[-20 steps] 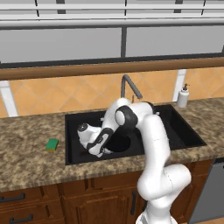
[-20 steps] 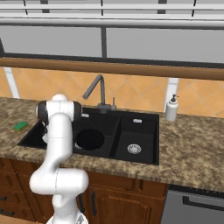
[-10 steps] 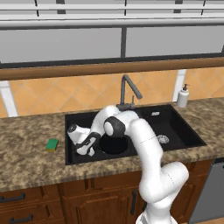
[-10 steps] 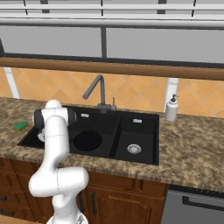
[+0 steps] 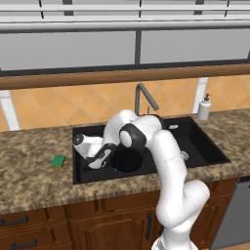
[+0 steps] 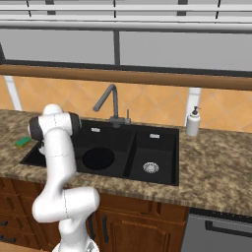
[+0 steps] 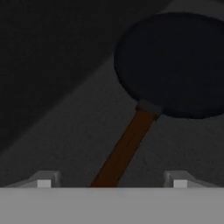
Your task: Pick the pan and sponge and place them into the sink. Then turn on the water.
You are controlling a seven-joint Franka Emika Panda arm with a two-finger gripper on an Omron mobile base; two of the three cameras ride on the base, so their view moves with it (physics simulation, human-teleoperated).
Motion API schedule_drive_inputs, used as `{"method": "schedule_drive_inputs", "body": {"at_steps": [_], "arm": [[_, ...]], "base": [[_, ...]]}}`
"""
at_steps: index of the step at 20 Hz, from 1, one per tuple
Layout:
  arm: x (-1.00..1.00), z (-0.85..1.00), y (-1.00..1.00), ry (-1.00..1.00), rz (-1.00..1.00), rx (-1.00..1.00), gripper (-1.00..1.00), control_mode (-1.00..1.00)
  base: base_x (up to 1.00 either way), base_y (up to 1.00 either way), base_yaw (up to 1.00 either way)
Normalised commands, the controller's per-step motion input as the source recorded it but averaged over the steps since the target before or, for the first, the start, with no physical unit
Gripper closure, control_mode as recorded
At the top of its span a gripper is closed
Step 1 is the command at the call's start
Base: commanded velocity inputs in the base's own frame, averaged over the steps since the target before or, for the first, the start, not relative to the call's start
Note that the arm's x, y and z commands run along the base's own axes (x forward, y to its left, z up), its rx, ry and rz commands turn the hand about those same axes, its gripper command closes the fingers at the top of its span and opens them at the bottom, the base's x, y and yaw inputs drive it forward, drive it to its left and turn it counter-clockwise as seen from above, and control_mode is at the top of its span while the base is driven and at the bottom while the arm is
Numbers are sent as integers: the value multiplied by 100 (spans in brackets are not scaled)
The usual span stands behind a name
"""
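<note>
The round black shallow frying pan (image 7: 175, 65) with its long thin dark brown handle (image 7: 124, 151) lies on the floor of the large basin of the black rectangular double-basin sink (image 5: 205, 146), near the middle of that basin in the base views (image 5: 128, 160). In the hand view the handle runs from the pan's rim down between the two finger tips (image 7: 43, 179), which stand wide apart on either side of it and do not touch it; the two-finger gripper (image 5: 96, 158) has hold of nothing. It hangs low in the left half of the large basin. The small rectangular sponge with a green top and yellow underside (image 5: 58, 161) lies on the speckled brown stone counter (image 5: 29, 171), just beside the sink's left edge. The tall dark grey gooseneck faucet (image 5: 142, 97) rises behind the sink's back edge, with no stream showing.
</note>
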Motion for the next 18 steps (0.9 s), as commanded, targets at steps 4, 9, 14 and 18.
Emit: {"method": "schedule_drive_inputs", "body": {"at_steps": [4, 9, 14, 18], "arm": [[-95, 81, 0, -34, 0, 0, -100, -100], [-100, 78, 0, -15, 0, 5, -100, -100], [-95, 71, 0, -1, 2, 8, -100, -100], [-71, 88, 0, 0, 5, 7, -100, -100]], "base": [[0, 0, 0], [0, 0, 0], [0, 0, 0], [0, 0, 0]]}}
